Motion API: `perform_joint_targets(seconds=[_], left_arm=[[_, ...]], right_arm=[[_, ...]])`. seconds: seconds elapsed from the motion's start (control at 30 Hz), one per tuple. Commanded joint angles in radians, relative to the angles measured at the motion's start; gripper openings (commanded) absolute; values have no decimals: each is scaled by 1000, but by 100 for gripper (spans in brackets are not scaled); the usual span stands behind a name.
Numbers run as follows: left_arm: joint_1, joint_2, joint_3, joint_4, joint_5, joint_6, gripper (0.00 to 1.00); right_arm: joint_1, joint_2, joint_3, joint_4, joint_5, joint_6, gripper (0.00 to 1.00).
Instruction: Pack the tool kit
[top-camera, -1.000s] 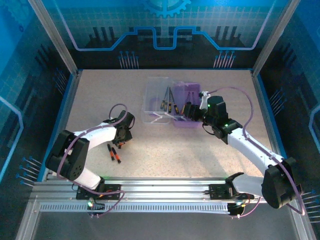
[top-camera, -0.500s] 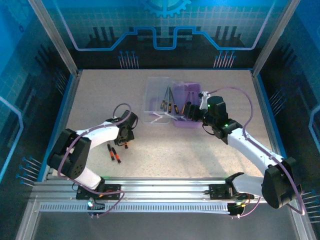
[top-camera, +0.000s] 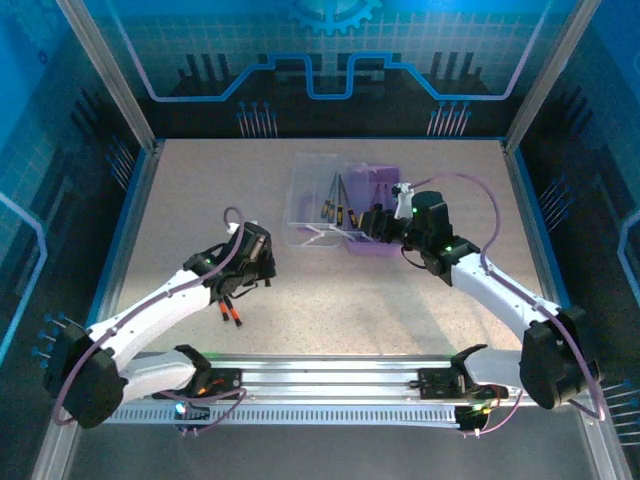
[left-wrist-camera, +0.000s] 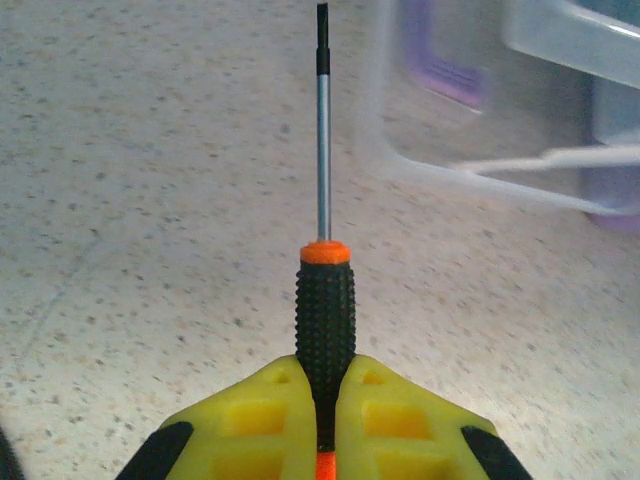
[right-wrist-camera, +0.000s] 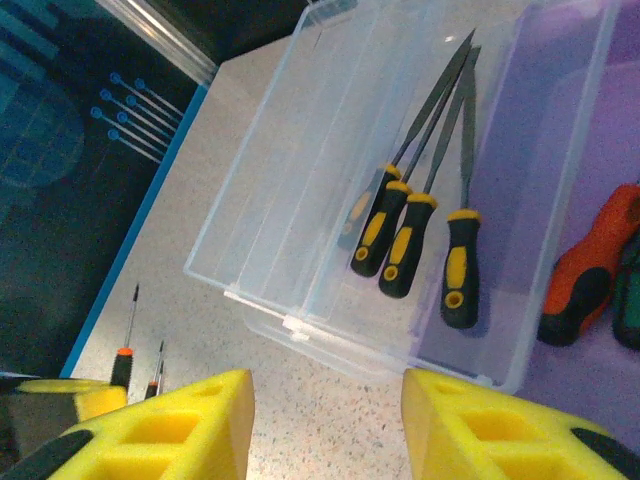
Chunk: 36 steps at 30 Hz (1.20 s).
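Presently, left gripper (left-wrist-camera: 322, 395) is clamping its narrowed jaws on the black knurled handle of an orange-collared screwdriver (left-wrist-camera: 324, 310), whose shaft is pointing toward the tool kit case (left-wrist-camera: 470, 150). Right gripper (right-wrist-camera: 325, 400) is hanging wide and empty over the case's near rim. Four yellow-black tools (right-wrist-camera: 405, 240) are lying in the clear lid (right-wrist-camera: 280, 210), and an orange handle (right-wrist-camera: 580, 275) is resting in the purple base (right-wrist-camera: 560, 110). Two loose screwdrivers (top-camera: 229, 307) are lying on the table (top-camera: 330, 300).

From here I see a speckled beige tabletop (top-camera: 200, 190), blue gear-patterned wall panels (top-camera: 200, 50) and a ribbed aluminium rail (top-camera: 330, 375) along the near edge.
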Motion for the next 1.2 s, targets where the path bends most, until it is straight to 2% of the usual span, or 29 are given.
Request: perform_joint_targets(seconds=[0.0, 0.2, 0.4, 0.57, 0.8, 0.93, 1.17], left_arm=[[-57, -39, -1, -50, -8, -7, 0], [-76, 32, 144, -66, 0, 43, 0], [-76, 288, 432, -71, 29, 164, 0], [-65, 530, 711, -91, 37, 246, 0], [-8, 820, 1017, -160, 87, 278, 0], [10, 906, 1109, -218, 67, 276, 0], [22, 946, 1122, -226, 83, 269, 0]], right_arm=[[22, 10, 21, 19, -16, -20, 45], [22, -16, -17, 52, 34, -9, 45], [20, -30, -92, 132, 106, 15, 45], [41, -65, -262, 295, 323, 99, 46], [52, -154, -372, 369, 477, 117, 46], [54, -139, -369, 374, 478, 118, 46], [56, -111, -371, 408, 454, 121, 46]])
